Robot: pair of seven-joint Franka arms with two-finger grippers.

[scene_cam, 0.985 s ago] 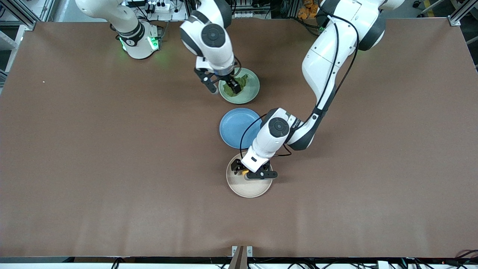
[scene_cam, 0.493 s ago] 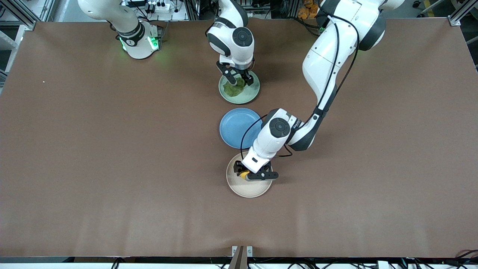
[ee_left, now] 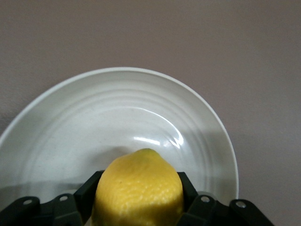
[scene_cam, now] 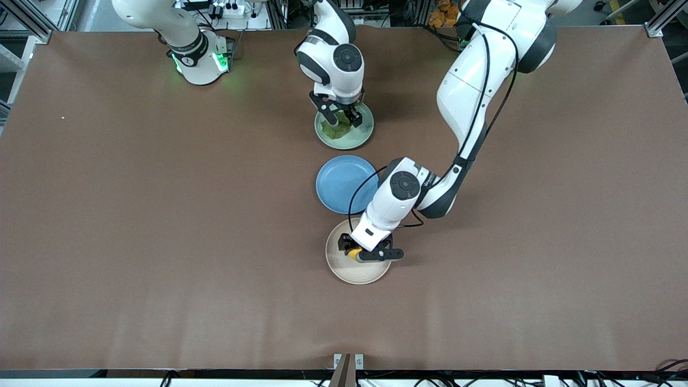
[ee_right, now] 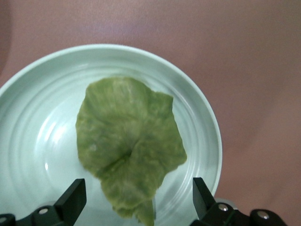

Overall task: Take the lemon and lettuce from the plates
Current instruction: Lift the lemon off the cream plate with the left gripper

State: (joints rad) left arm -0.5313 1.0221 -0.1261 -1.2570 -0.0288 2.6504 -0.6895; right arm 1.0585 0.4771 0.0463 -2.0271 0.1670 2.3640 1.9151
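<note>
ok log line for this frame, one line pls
left gripper: shut on lemon over beige plate | right gripper: open over lettuce on mint plate | blue plate: bare

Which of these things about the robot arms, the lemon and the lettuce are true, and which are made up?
1. The left claw is shut on the lemon. True.
2. The lettuce lies on the blue plate. False: it lies on the mint green plate; the blue plate holds nothing.
3. The right claw is open over the lettuce. True.
4. The lemon is over the beige plate. True.
5. The beige plate is farthest of the three from the front camera. False: it is the nearest; the mint green plate is farthest.
</note>
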